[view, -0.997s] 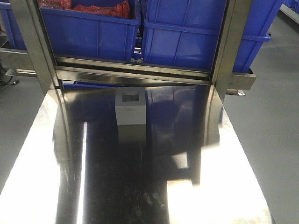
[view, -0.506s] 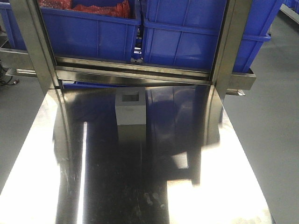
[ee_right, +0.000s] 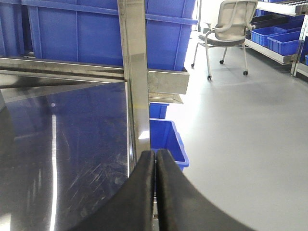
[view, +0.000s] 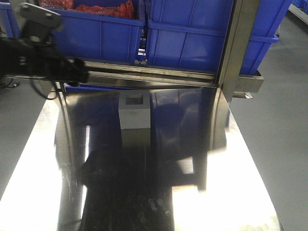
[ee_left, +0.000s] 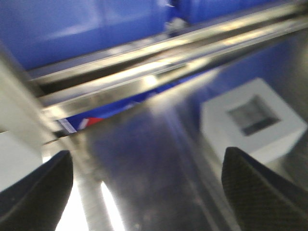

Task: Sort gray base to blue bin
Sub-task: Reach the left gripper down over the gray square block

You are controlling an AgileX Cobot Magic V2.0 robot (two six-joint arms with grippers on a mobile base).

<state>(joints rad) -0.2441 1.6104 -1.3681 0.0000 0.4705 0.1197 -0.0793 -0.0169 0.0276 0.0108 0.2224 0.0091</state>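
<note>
Polished steel surface [view: 231, 192], streaked with glare, in a workshop with a grey floor; office chair [ee_right: 226, 24] well off to the right. Toward the back of that surface, a little left of centre, gray base [view: 134, 111]: upright, square window facing up, apart from everything else, just in front of the rack rail [view: 144, 72]. Behind and above it, on the rack, blue bin [view: 192, 43], with a second alongside holding something red [view: 86, 7].

Left arm [view: 33, 53] at the upper left, well apart from the base. From its wrist view, left jaws spread wide, dark textured pads [ee_left: 260, 187] at either lower corner, nothing between them, the base ahead and to the right, blurred. Right jaws pressed together, empty, pointing at the rack post [ee_right: 132, 72].

Probably stiff and light, a hollow moulded box by the look. Matte, flat walls likely to give good purchase. Best taken from above across two opposite side walls, clear of the recessed window. Liable to skid on the slick steel if nudged from one side only, so calls for centring before closing.
</note>
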